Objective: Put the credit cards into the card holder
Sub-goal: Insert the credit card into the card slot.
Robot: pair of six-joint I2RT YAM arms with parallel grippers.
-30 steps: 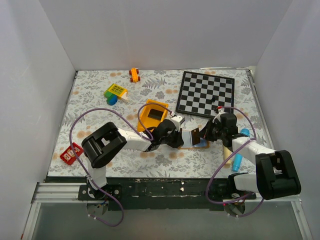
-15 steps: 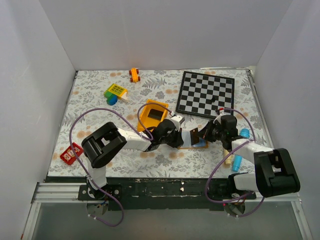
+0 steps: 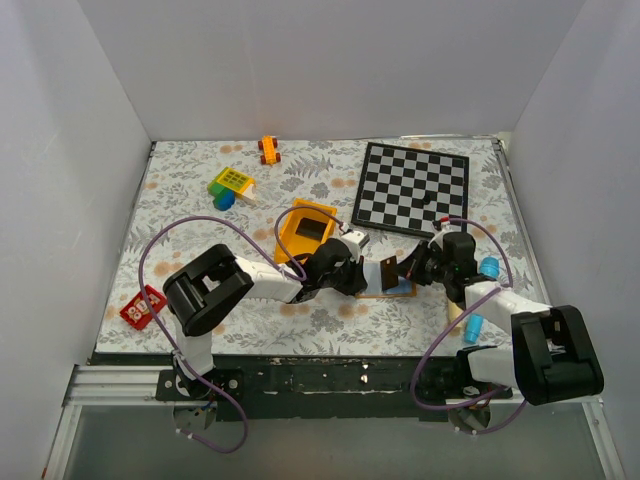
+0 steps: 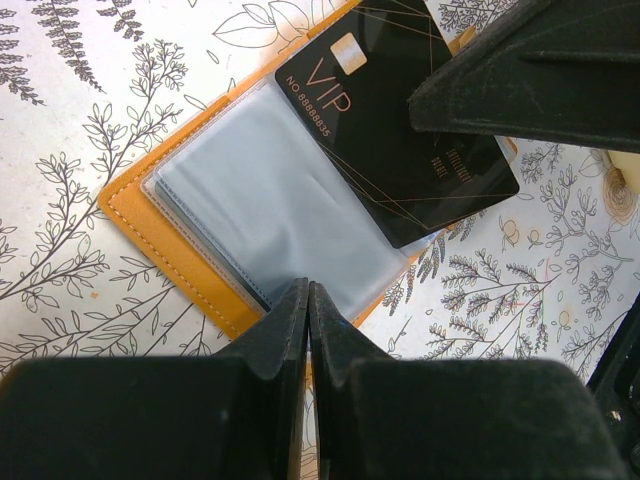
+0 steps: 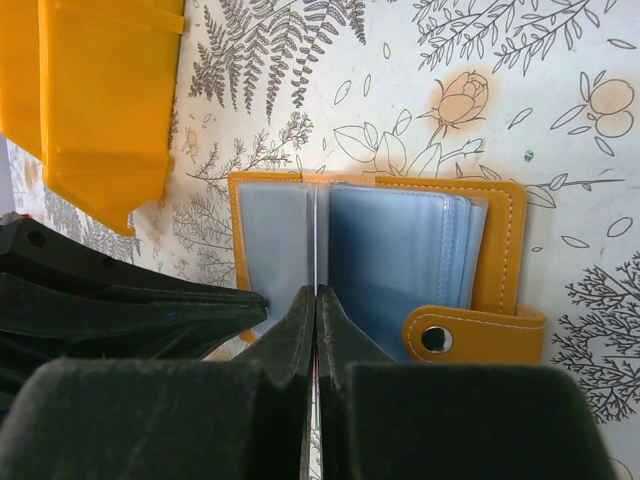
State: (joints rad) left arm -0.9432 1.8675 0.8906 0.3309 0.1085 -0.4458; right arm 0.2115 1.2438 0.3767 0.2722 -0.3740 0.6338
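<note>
The card holder (image 4: 175, 235) lies open on the flowered table, tan-orange outside with pale blue-grey sleeves (image 5: 395, 255) inside and a snap strap (image 5: 470, 335). My right gripper (image 5: 316, 292) is shut on a black credit card (image 4: 400, 130) marked VIP. It holds the card tilted over the holder's middle, and the card shows edge-on in the right wrist view. My left gripper (image 4: 308, 288) is shut, its tips resting on the near sleeve at the holder's left half. In the top view the card (image 3: 390, 269) sits between both grippers, above the holder (image 3: 402, 290).
A yellow bin (image 3: 305, 228) stands just behind the left gripper. The chequered board (image 3: 413, 187) lies at the back right. Blue cylinders (image 3: 474, 322) lie beside the right arm. An orange toy car (image 3: 268, 149), a yellow-green toy (image 3: 231, 182) and a red piece (image 3: 143, 307) are on the left.
The right gripper has shifted slightly with the card over the holder. The left arm has held still.
</note>
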